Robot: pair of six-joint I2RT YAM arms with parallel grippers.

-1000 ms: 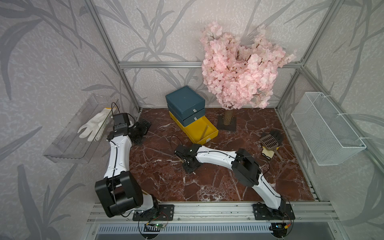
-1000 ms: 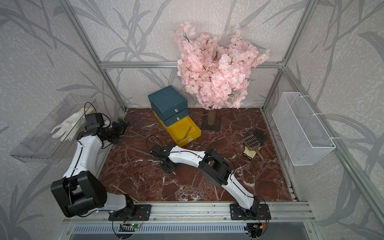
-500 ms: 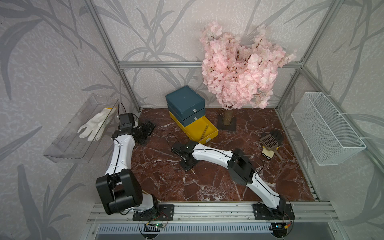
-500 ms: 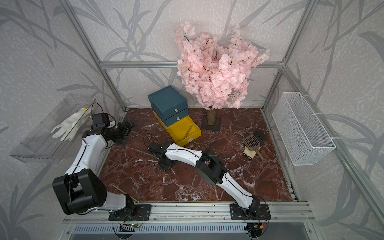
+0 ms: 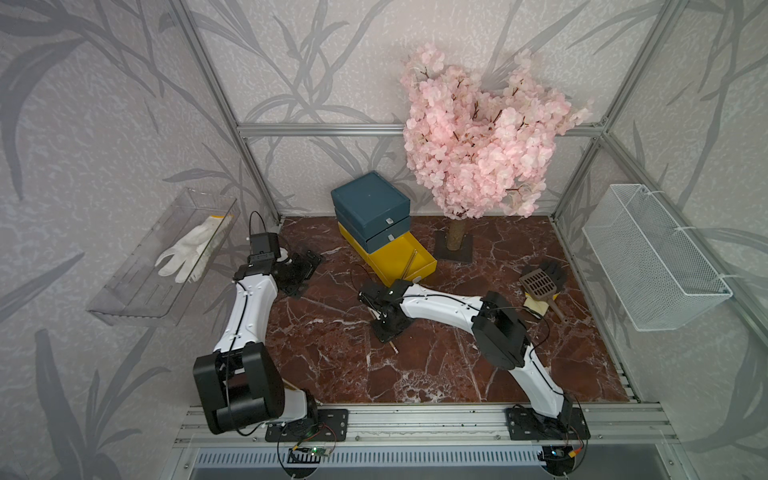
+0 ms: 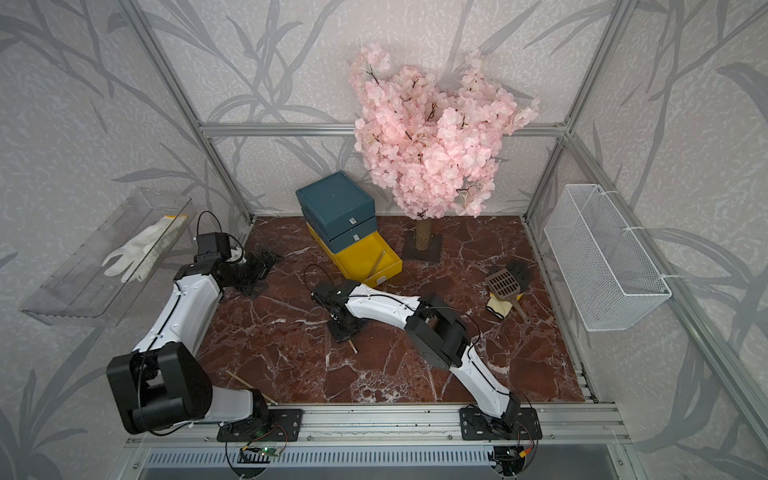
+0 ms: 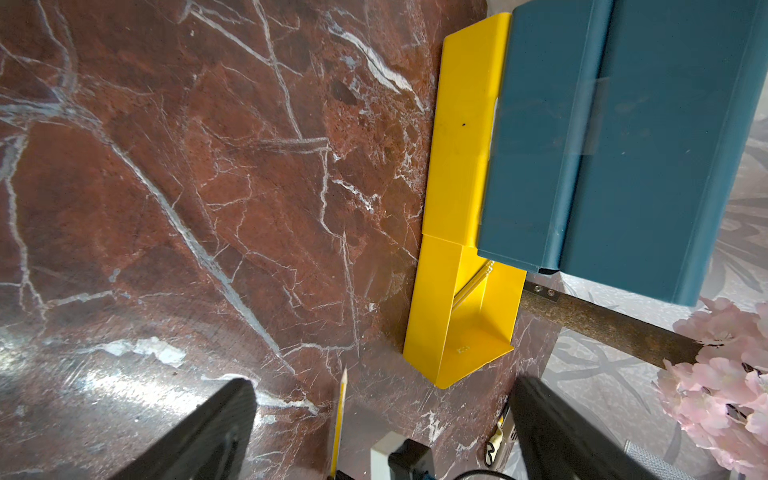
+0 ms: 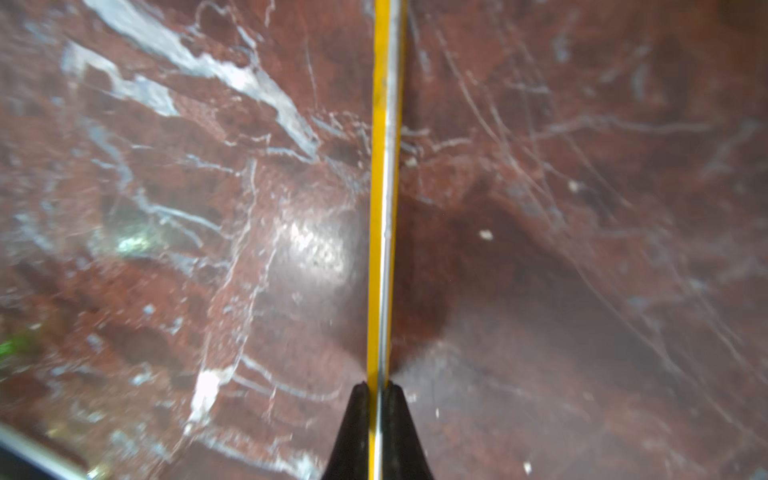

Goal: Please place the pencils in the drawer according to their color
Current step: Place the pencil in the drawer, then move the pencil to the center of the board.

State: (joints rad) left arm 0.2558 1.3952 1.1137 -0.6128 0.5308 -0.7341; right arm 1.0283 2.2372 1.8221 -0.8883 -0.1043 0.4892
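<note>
The right fingers (image 8: 357,419) are clamped on a yellow pencil (image 8: 384,166) down at the surface (image 5: 457,365), near the open yellow drawer (image 5: 422,275). The left fingers (image 7: 199,432) stand apart. The pencil looks light, stiff and thin; holding it near the middle should stop it from swinging.

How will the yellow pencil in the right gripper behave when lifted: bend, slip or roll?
The yellow pencil looks perfectly straight, so it is probably stiff. The right gripper pinches it with narrow tips at one spot, and its side shines, so it may pivot or slip. If dropped on the smooth marble table, it would likely roll.
</note>
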